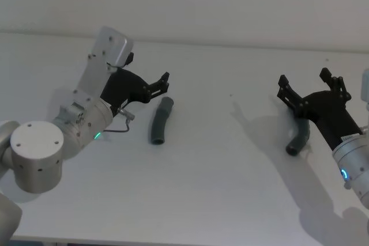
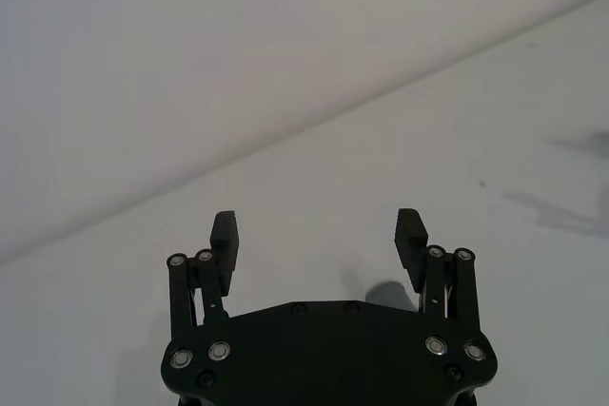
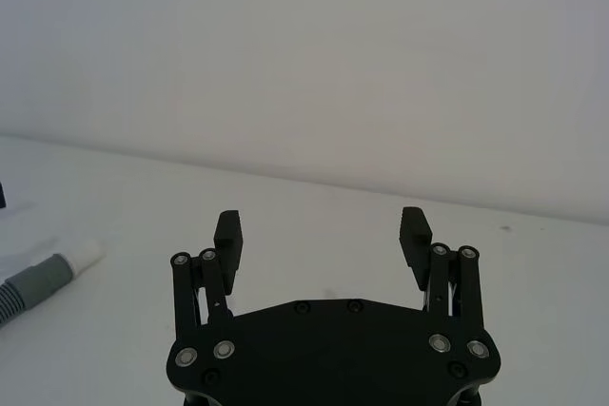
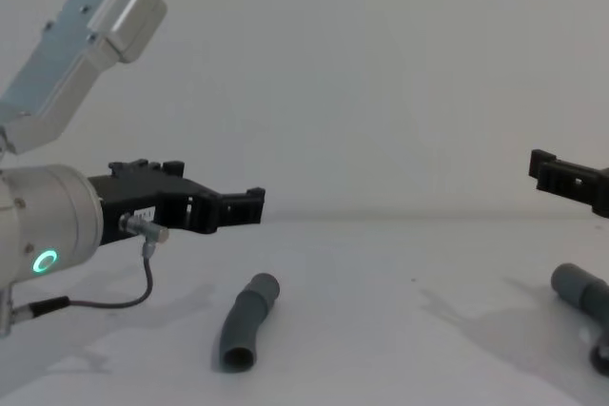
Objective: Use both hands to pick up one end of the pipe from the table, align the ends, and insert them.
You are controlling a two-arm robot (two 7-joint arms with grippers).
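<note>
One dark grey pipe (image 1: 161, 120) piece lies on the white table (image 1: 230, 194) left of centre, its hollow end (image 4: 238, 358) toward me. My left gripper (image 1: 149, 77) hovers open just left of its far end, holding nothing; it appears again as the left gripper (image 4: 249, 203) and left gripper (image 2: 317, 233). A second grey pipe piece (image 1: 298, 140) lies at the right, partly under my right gripper (image 1: 304, 83), which is open and empty above it. The left piece's grey cuff with a white tip (image 3: 84, 254) lies well away from the right gripper (image 3: 321, 232).
A thin grey cable (image 4: 105, 303) loops from the left wrist to the left gripper. The white wall (image 1: 230, 4) rises behind the table's far edge. Bare table stretches between the two pipe pieces.
</note>
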